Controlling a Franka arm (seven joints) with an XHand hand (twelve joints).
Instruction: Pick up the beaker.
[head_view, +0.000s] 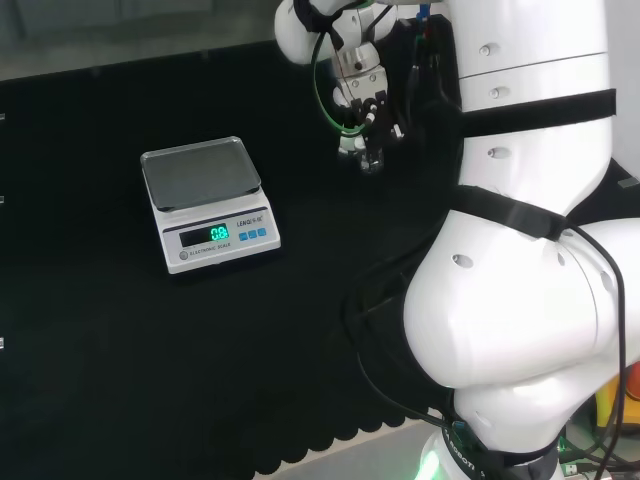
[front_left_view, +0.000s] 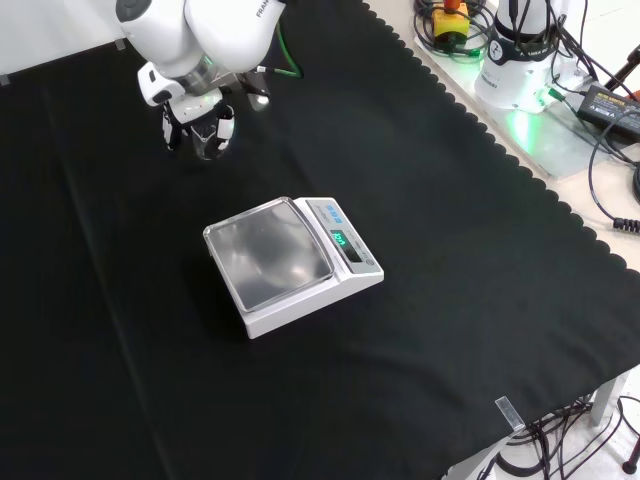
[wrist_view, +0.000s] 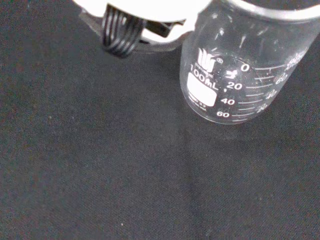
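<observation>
A small clear glass beaker with white graduation marks sits close under the palm in the wrist view and looks empty. In the front view the beaker is at the top left, between the dark fingers of the hand, which curl down on both sides of it. In the head view the hand hangs at the top centre, left of the white arm links, with the beaker just below it. I cannot tell whether the beaker's base touches the cloth.
A white digital scale with a steel pan stands mid-cloth, nearer the camera than the hand in the front view; it is the scale left of the hand in the head view. Cables and gear lie beyond the cloth's scalloped edge.
</observation>
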